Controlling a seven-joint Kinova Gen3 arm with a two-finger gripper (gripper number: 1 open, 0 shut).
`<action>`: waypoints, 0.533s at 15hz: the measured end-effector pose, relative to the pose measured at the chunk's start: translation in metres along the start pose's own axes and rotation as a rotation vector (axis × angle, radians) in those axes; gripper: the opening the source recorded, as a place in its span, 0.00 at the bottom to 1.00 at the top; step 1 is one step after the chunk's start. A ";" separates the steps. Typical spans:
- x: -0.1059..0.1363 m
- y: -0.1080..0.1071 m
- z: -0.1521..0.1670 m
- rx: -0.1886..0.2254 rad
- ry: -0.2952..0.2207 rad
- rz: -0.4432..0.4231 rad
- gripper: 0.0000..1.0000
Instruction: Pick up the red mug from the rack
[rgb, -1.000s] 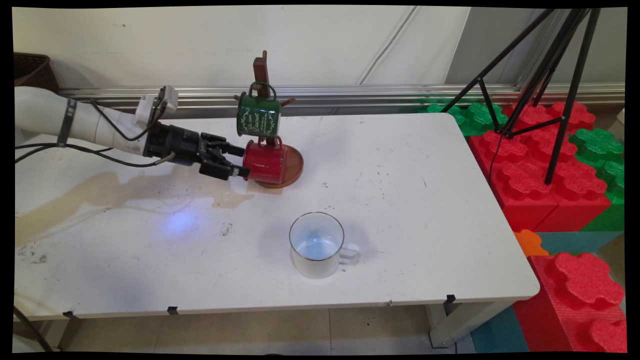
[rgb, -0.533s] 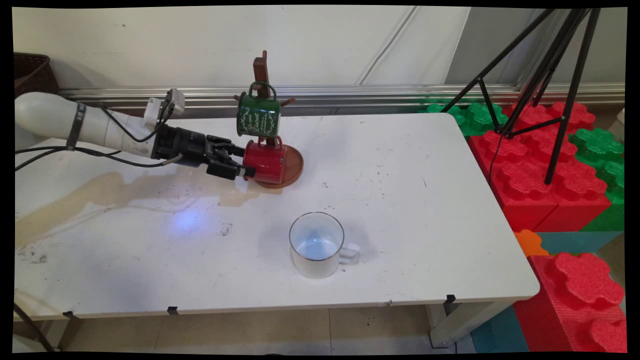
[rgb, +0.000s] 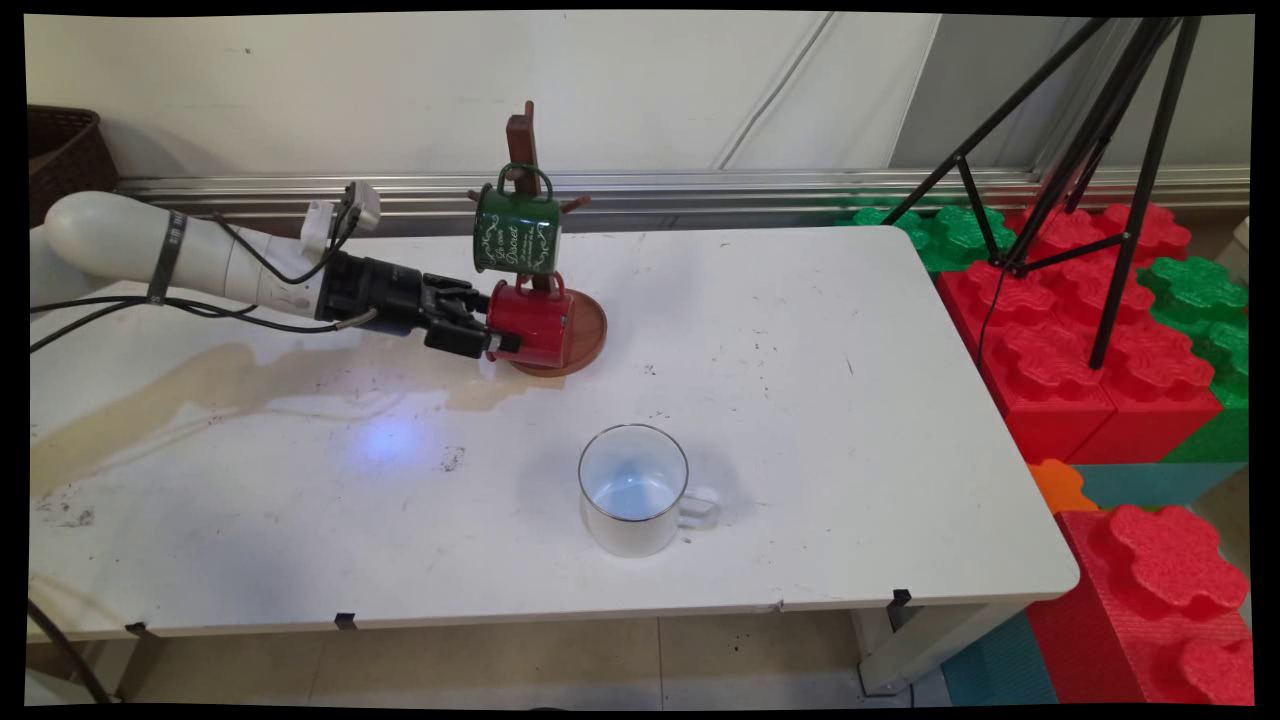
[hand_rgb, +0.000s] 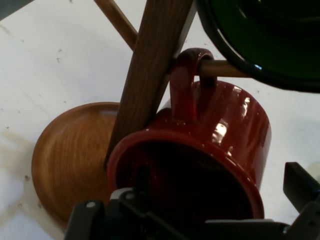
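From where I stand, the claw (rgb: 497, 335) reaches in level from the left and is right up against the open mouth of the red mug (rgb: 535, 325), which hangs by its handle on a low peg (hand_rgb: 220, 69) of the wooden mug tree (rgb: 521, 135). Part of the claw seems to be inside the mug's mouth, but it is still open and has not clamped on the rim. The red mug's handle is hooked over the peg, so it has not come off the tree. Just above it a green mug (rgb: 517, 235) hangs on a higher peg, close over the red one. The tree's round base (rgb: 590, 335) sits towards the back of the white worktop (rgb: 800, 330). A white mug (rgb: 633, 490) stands upright, well apart, nearer the front edge, and a brownish stain (rgb: 200, 375) spreads across the left side.
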 end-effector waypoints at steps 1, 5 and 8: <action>0.000 0.000 0.001 -0.002 0.002 -0.004 1.00; -0.002 -0.001 0.003 -0.013 0.004 -0.015 1.00; -0.003 0.000 0.004 -0.020 0.005 -0.021 1.00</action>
